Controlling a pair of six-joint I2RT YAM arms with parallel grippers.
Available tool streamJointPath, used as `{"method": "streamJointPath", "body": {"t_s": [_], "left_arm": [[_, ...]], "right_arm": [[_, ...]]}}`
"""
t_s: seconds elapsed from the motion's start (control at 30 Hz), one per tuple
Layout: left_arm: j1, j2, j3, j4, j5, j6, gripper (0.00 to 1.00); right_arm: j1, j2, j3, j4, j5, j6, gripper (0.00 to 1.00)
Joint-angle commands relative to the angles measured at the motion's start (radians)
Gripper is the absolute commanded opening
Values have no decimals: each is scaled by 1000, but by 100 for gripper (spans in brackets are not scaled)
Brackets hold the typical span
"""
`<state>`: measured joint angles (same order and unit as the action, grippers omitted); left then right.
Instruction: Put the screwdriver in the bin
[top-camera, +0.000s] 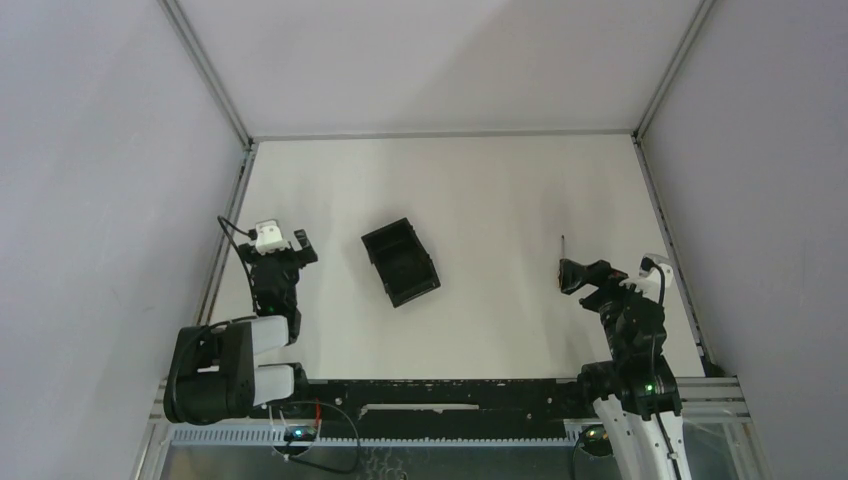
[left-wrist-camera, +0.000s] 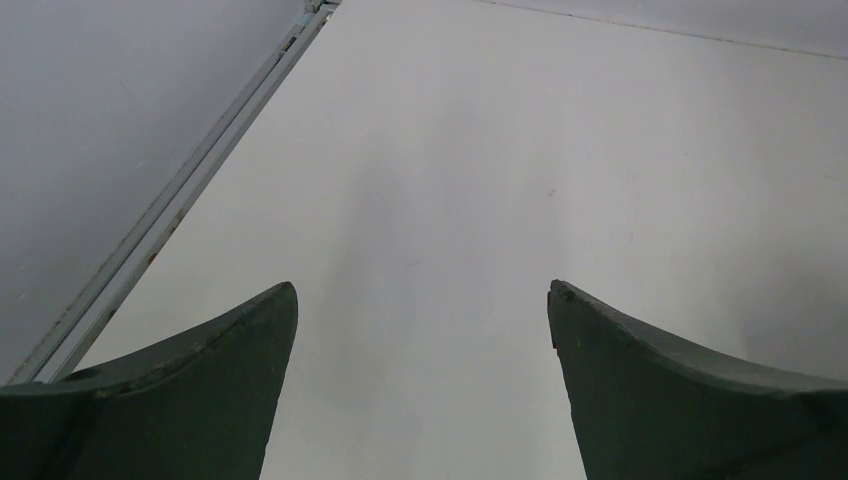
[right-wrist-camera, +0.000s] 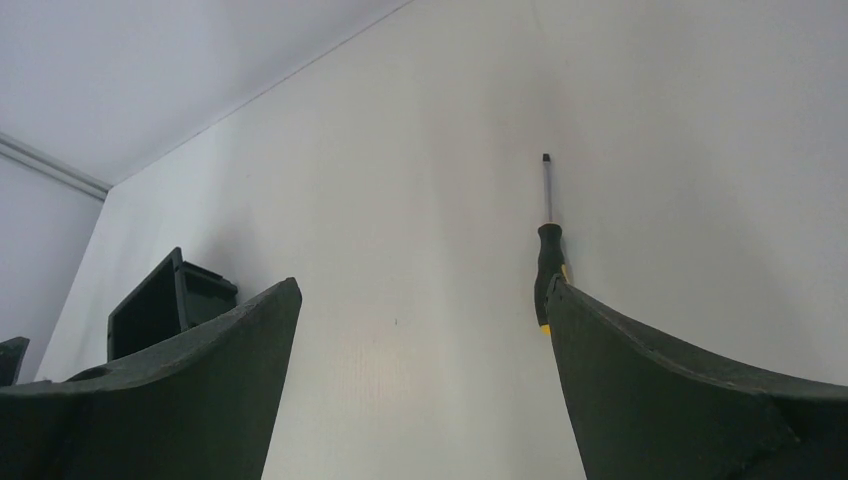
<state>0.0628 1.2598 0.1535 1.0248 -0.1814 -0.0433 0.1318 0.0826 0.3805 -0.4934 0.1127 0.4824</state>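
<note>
The right gripper (right-wrist-camera: 421, 290) gapes wide, empty, the slim dark-handled screwdriver (right-wrist-camera: 547, 265) beside one curved fingertip. The left gripper (left-wrist-camera: 422, 290) likewise; the boxy black bin (top-camera: 400, 262) lies between.

On flat white table (top-camera: 480, 190), left of centre: small black rectangular plastic bin (top-camera: 400, 262). Well apart to its right: slim dark-handled metal screwdriver (right-wrist-camera: 547, 265), shaft pointing rearward, handle just beside right gripper (right-wrist-camera: 422, 288).
</note>
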Motion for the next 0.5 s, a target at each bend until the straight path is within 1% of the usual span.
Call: {"method": "streamJointPath", "body": {"t_s": [0.0,0.17,0.27,0.33,0.37,0.47], "left_arm": [[-5,0,38,35,-7,16,100],[-6,0,39,35,-8,16,100],[-6,-1,39,35,-7,16,100],[-6,0,39,35,-8,16,100],[-6,0,39,35,-8,17,100],[-5,-1,38,35,-7,17,100]], "right_arm": [[5,23,19,24,34,31,100],[5,35,74,81,-36,-54,98],[5,104,141,140,-74,-109,96],[3,227,264,102,-67,-155,95],[3,317,341,52,-49,-177,95],[1,633,599,-160,22,-236,96]]}}
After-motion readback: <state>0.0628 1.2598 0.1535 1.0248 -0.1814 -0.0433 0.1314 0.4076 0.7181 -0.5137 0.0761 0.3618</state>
